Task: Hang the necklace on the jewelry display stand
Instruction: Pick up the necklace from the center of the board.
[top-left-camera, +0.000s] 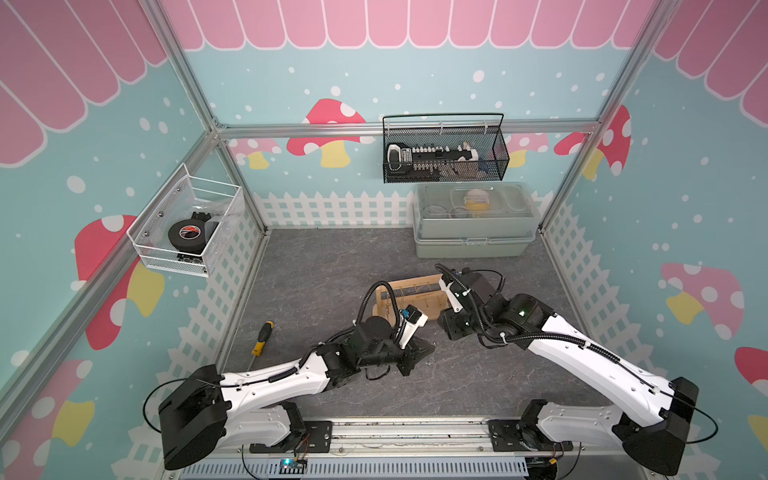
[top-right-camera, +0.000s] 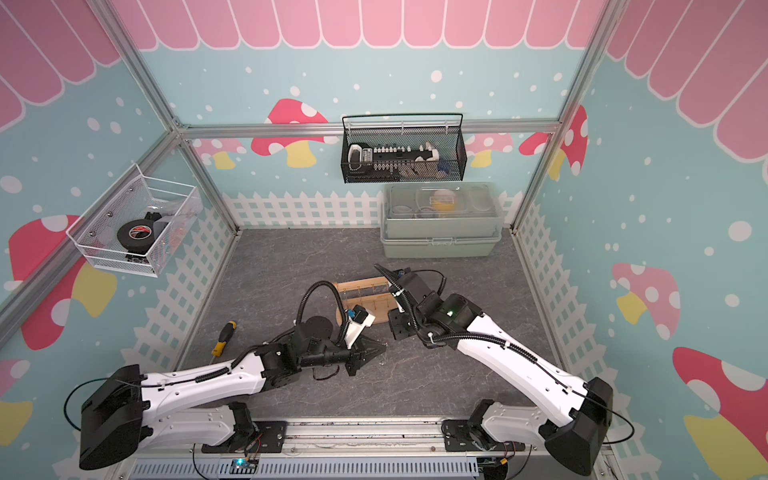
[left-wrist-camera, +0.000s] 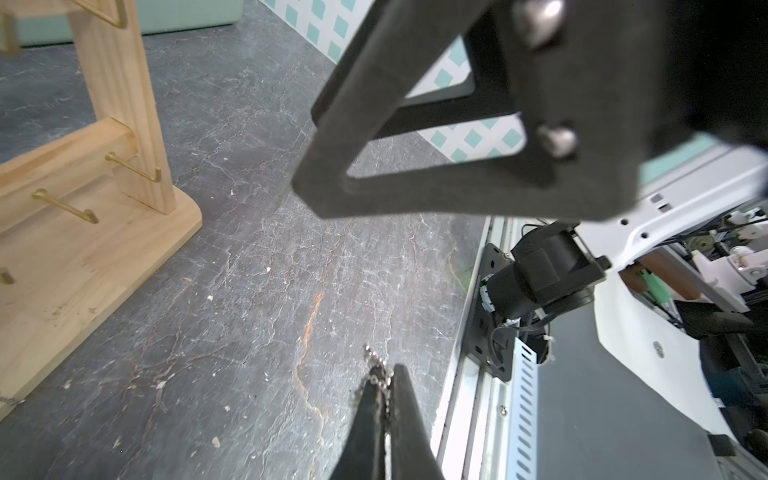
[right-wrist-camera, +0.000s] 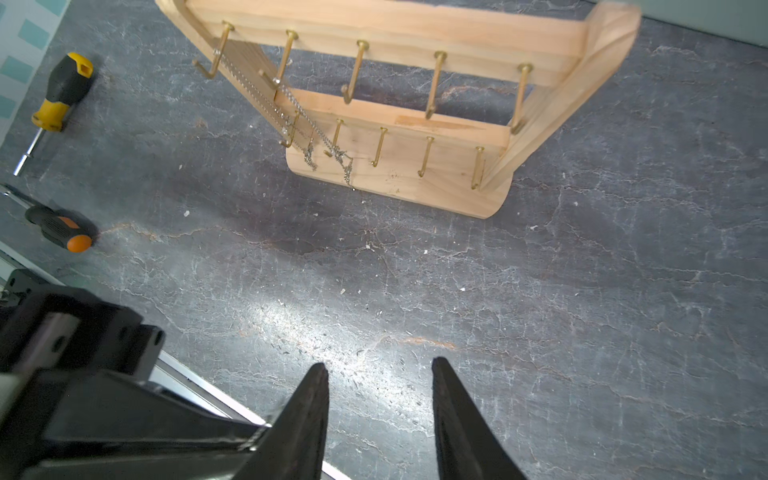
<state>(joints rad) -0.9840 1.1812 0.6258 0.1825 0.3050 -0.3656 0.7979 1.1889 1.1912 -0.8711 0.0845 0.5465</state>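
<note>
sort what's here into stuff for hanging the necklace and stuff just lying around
For the job: necklace, shut left gripper holding it, open right gripper, jewelry display stand.
Lying about: yellow screwdriver, orange screwdriver, grey-green box, tape roll.

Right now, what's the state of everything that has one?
left gripper: shut on the necklace
necklace: pinched at the fingertips, not on the stand
right gripper: open, empty
jewelry display stand: upright, chains hanging from two end hooks
grey-green box: lid shut
yellow screwdriver: lying flat, untouched
</note>
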